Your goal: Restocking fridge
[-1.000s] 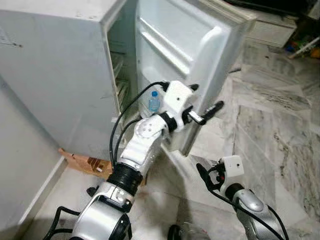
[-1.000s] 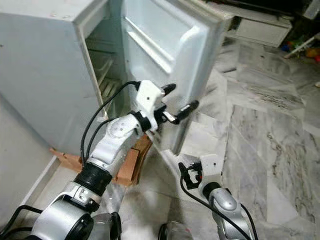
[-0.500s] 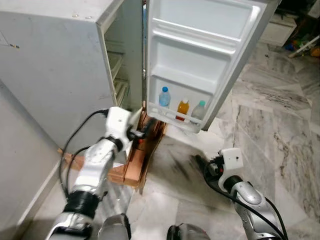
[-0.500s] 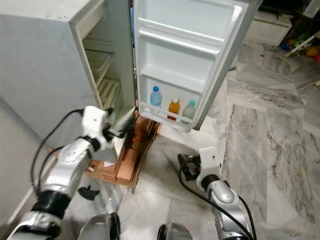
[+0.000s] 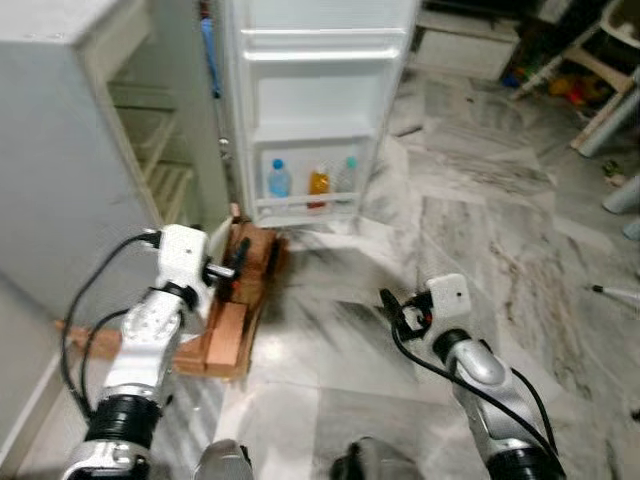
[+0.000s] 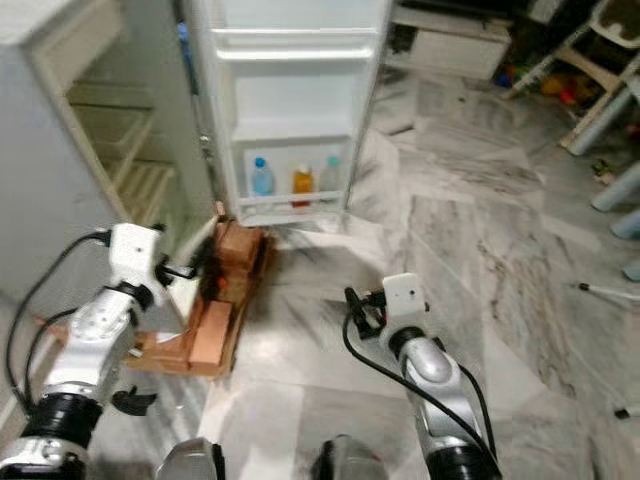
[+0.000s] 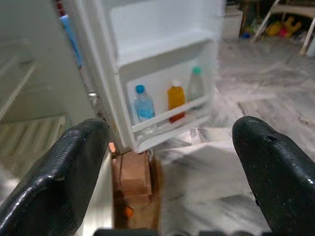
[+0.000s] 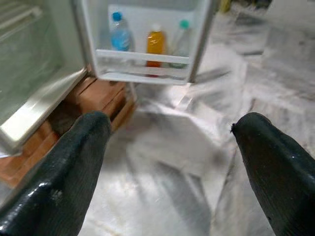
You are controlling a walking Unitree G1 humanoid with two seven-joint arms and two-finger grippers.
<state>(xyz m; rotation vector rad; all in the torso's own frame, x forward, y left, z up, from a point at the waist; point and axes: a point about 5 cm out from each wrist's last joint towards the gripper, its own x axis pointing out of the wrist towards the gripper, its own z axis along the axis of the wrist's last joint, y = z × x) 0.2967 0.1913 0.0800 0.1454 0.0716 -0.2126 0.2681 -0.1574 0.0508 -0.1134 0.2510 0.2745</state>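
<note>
Fridge (image 5: 70,130) is on the far left, cabinet open, wire shelves bare as far as we can see. Its door (image 5: 315,110) is swung wide, inner side facing us. The bottom door shelf holds three upright bottles in a row: blue-cap water bottle (image 5: 279,181), orange juice bottle (image 5: 319,181), green-cap bottle (image 5: 347,175), standing close together behind the shelf rail.

Left gripper (image 5: 232,272) is low near the cabinet's lower edge, just beside the cardboard boxes (image 5: 232,320) on the floor. Fingers spread wide, nothing held. In the left wrist view the bottles sit straight ahead between the fingers, well apart from them.

Right gripper (image 5: 392,306) is low over the marble floor (image 5: 480,230), also spread wide and empty. The door shelf lies ahead of it and to its left.

Key relation, our read: the door shelf is far and centre, between the two arms, and the left gripper is nearer to it. Bottles' long axes are vertical, so a side-on approach would fit. We see no stock item in hand or on the floor, so the next step looks like fetching one.
</note>
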